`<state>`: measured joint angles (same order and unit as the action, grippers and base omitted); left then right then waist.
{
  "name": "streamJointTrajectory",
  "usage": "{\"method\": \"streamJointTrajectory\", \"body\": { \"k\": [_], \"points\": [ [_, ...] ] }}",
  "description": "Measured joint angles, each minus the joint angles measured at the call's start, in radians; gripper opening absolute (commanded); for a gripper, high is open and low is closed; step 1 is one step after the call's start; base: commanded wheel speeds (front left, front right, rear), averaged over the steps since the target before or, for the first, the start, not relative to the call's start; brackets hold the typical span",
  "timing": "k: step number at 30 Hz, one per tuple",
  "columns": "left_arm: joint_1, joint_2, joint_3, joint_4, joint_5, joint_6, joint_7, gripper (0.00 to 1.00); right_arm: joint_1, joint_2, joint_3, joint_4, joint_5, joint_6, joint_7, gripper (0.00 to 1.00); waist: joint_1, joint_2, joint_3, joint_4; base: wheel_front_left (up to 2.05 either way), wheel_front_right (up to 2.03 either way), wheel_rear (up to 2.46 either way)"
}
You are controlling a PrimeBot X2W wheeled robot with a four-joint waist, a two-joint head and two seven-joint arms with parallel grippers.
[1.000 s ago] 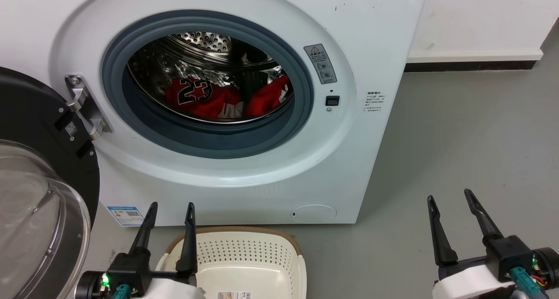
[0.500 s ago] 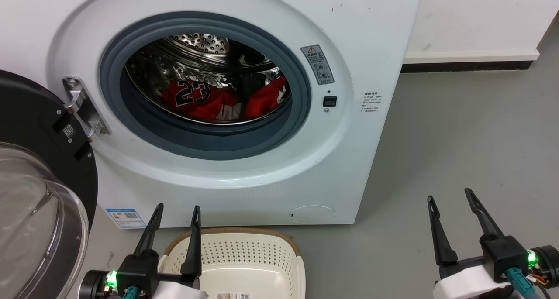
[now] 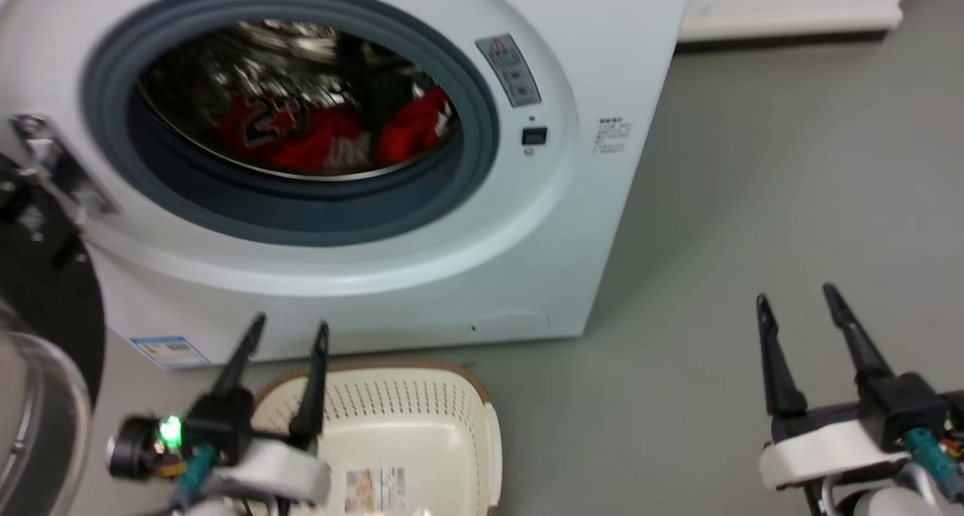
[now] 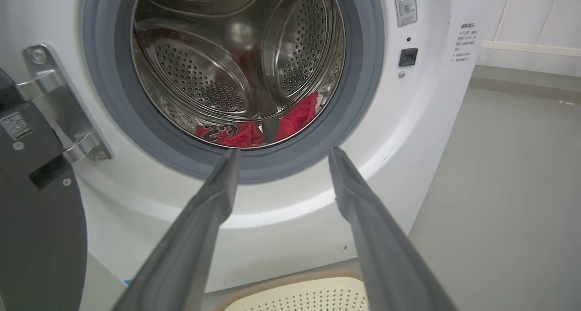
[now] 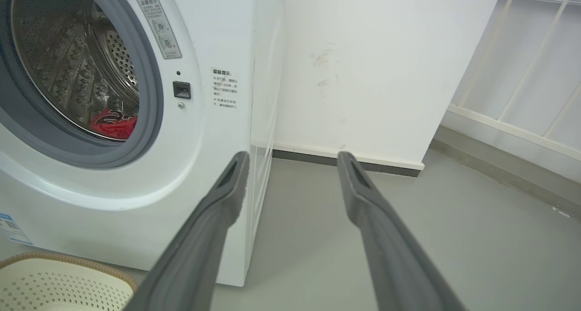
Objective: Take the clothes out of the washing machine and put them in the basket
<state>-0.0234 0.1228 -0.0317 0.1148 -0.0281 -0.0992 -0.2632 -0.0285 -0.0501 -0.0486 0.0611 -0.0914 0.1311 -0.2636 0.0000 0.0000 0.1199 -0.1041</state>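
Observation:
Red clothes (image 3: 301, 135) lie at the bottom of the steel drum of the white washing machine (image 3: 572, 222), whose door is swung open. The left wrist view shows the same clothes (image 4: 236, 134) low in the drum, and the right wrist view catches a red patch (image 5: 113, 125). The cream basket (image 3: 422, 425) with a brown rim stands on the floor below the porthole. My left gripper (image 3: 290, 328) is open over the basket's left edge, holding nothing. My right gripper (image 3: 798, 297) is open above bare floor, right of the machine.
The open black-rimmed glass door (image 3: 38, 350) hangs at the left. Grey floor (image 3: 753, 199) spreads to the right of the machine. A white wall with a dark skirting (image 5: 345, 159) stands behind, and a white railing (image 5: 522, 97) runs at the far right.
The head camera has shifted, so the machine sits further left and higher in the picture and is blurred. Both grippers stay open but have moved a little relative to the basket and floor.

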Motion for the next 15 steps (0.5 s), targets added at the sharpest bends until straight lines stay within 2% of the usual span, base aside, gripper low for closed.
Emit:
{"method": "streamJointTrajectory", "body": {
  "k": [7, 10, 15],
  "points": [
    [-0.257, 0.137, 0.035, 0.098, 0.004, -0.017, 0.0, 1.0, -0.085, -0.001, 0.007, -0.038, 0.064, 0.0, 0.0, 1.0, 0.0001, 0.0, 0.17, -0.06, 0.0, 0.0, 0.0],
    [-0.384, 0.197, 0.03, 0.197, 0.009, -0.024, 0.0, 1.0, -0.113, -0.001, 0.012, -0.051, 0.104, 0.0, 0.0, 1.0, 0.0002, 0.0, 0.248, -0.092, 0.0, 0.0, 0.0],
    [-0.676, 0.308, -0.029, 0.338, 0.015, -0.03, 0.114, 1.0, -0.155, -0.001, 0.02, -0.077, 0.138, 0.0, 0.0, 1.0, 0.0002, 0.0, 0.374, -0.14, 0.0, 0.0, 0.0]
  ]
}}
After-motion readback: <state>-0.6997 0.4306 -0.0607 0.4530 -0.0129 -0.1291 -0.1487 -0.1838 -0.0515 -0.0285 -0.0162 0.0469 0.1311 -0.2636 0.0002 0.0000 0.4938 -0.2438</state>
